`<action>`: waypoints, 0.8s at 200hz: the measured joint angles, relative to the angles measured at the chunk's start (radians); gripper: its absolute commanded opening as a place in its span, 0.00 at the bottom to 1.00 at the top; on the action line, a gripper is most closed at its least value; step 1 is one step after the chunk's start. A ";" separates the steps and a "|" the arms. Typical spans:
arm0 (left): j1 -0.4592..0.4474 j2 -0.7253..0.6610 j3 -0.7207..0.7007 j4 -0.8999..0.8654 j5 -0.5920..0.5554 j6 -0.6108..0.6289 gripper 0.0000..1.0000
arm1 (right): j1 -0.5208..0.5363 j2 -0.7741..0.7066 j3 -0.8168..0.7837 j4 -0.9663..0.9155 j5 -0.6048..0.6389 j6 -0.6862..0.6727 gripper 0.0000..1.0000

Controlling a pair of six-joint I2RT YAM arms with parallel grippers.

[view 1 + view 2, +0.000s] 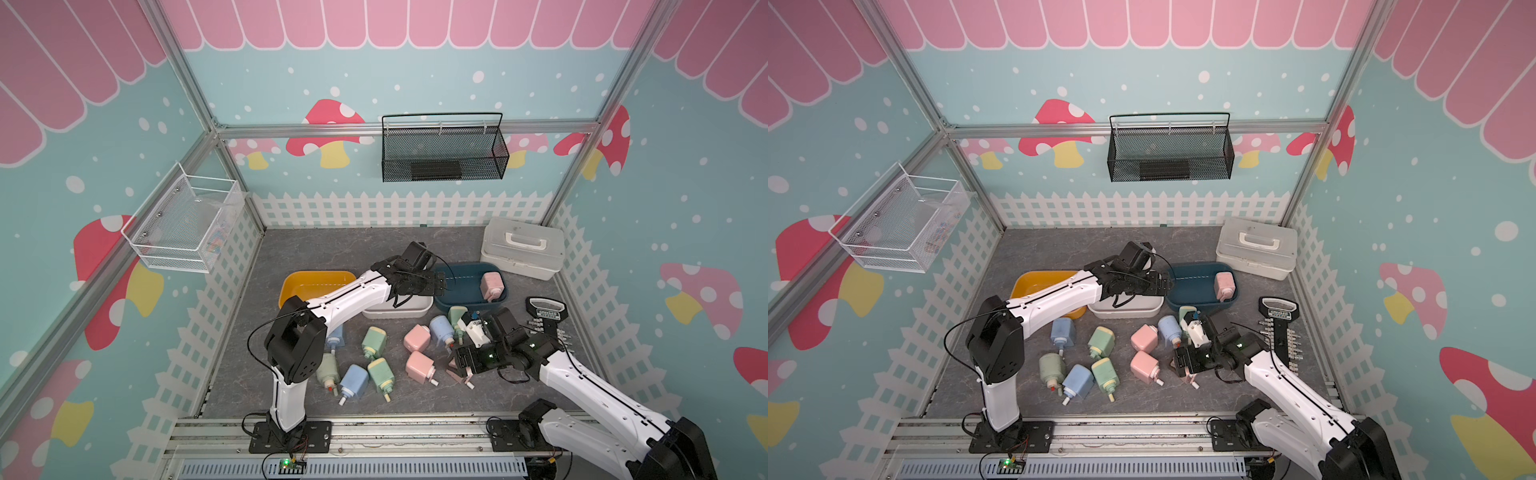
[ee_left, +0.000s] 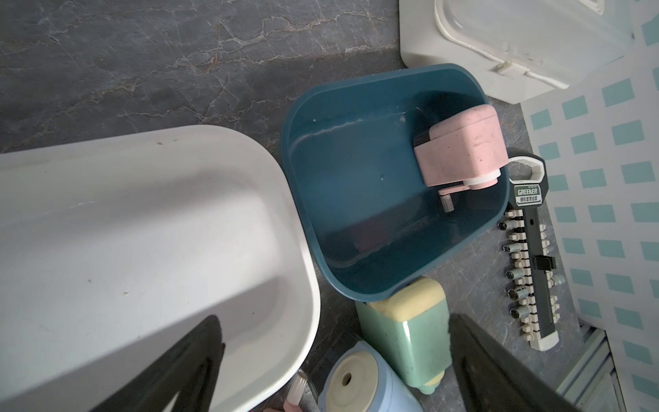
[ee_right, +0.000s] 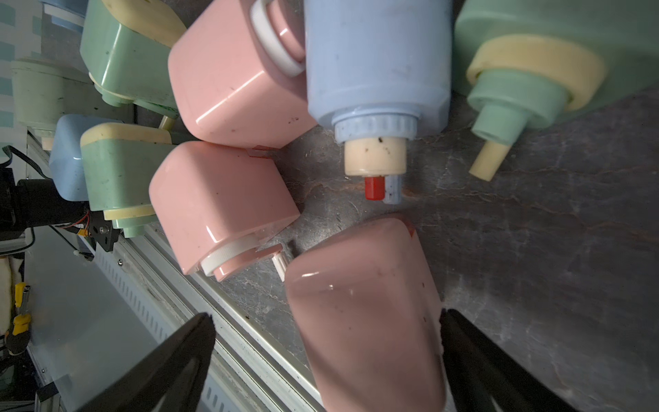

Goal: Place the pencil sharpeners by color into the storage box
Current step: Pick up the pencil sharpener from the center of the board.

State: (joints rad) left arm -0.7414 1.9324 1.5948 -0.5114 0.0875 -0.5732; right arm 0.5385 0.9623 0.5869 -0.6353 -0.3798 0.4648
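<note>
Sharpeners (image 1: 374, 340) lie loose across the front half of the counter (image 1: 299, 249), with pink, green and blue mixed. One stored pink (image 1: 491, 284) sits in the blue bin (image 1: 467, 291). The white bin (image 2: 142, 214) shows empty in the left wrist view. The yellow bin (image 1: 299, 282) shows nothing in the part the left arm does not hide.

The step in hand, as I judge it, is grasping the pink sharpener (image 3: 367, 278) that lies on its side right of the middle, toward the counter's front edge. The right gripper (image 3: 326, 315) is down over it with jaws wide apart and nothing clamped. One finger (image 3: 474, 356) stands just beside the body and the other (image 3: 182, 349) stands well off it. Closing from there would likely shove the block sideways, so centre the jaws first. Grip across the flat flanks of the body, not the crank stub. The plastic looks glossy and rounded, so a hold near the middle should slip least. A second pink (image 3: 221, 207) lies just beside it, cap end toward it. Lift straight up before swinging, so that one is not dragged along.

The left gripper (image 2: 333, 319) hangs open and empty above the meeting ends of the white and blue bins. That is near the drop spot, so the carry should come in over the blue bin's right end, or wait until that arm is clear.
</note>
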 measured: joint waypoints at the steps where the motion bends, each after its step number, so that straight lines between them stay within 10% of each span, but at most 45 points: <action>1: 0.000 0.000 0.000 0.000 0.001 0.000 0.99 | 0.001 0.000 0.000 0.000 0.000 0.001 0.99; 82: 0.001 0.011 0.000 0.007 0.023 0.000 0.99 | 0.051 -0.046 -0.029 -0.025 0.035 0.065 0.98; 160: 0.018 0.018 0.000 0.009 0.029 -0.001 0.99 | 0.272 0.035 0.032 -0.059 0.378 0.077 0.96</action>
State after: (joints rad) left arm -0.7238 1.9507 1.5948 -0.5022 0.1169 -0.5739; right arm 0.8108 0.9974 0.6186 -0.6941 -0.0021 0.5423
